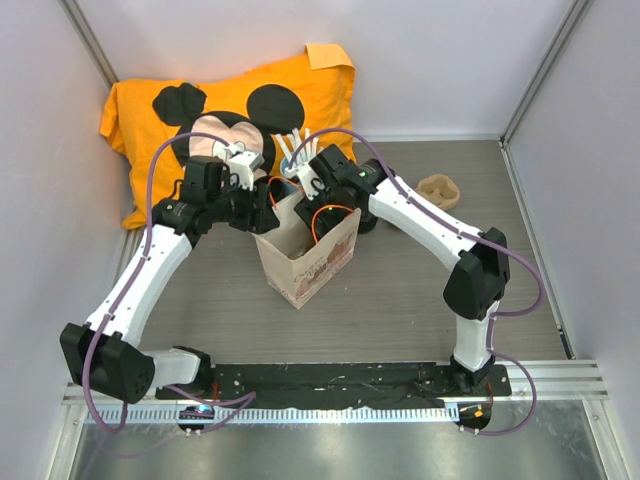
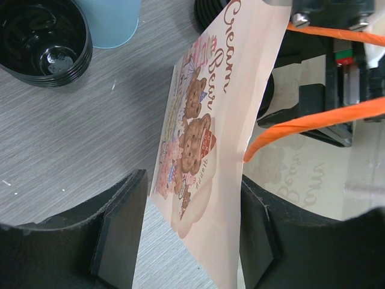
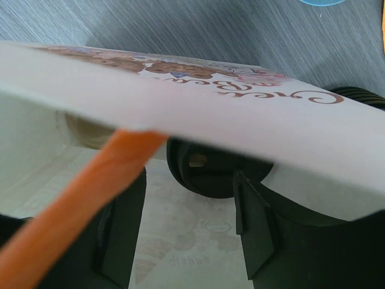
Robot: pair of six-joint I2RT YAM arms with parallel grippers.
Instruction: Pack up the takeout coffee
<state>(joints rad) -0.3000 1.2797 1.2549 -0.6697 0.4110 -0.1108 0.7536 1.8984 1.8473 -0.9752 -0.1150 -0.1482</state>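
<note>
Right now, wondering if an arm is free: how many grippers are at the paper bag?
2. The left gripper straddles the left wall of the paper bag; the right gripper reaches into its open top.

Cream bag [image 1: 305,262] w/ bear print, orange cloth [image 1: 290,90] w/ black mouse

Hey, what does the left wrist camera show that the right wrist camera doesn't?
Only the left wrist view: the hollow black ridged ring on the table, and the left tool straddling the wall of the paper bag. Only the right wrist view: what looks like the takeout coffee, dark and round, beyond the right tool's parted fingers. Both: the bag's interior, its Cream Bear print, an orange cable, the gray table and some of the blue cup.
</note>
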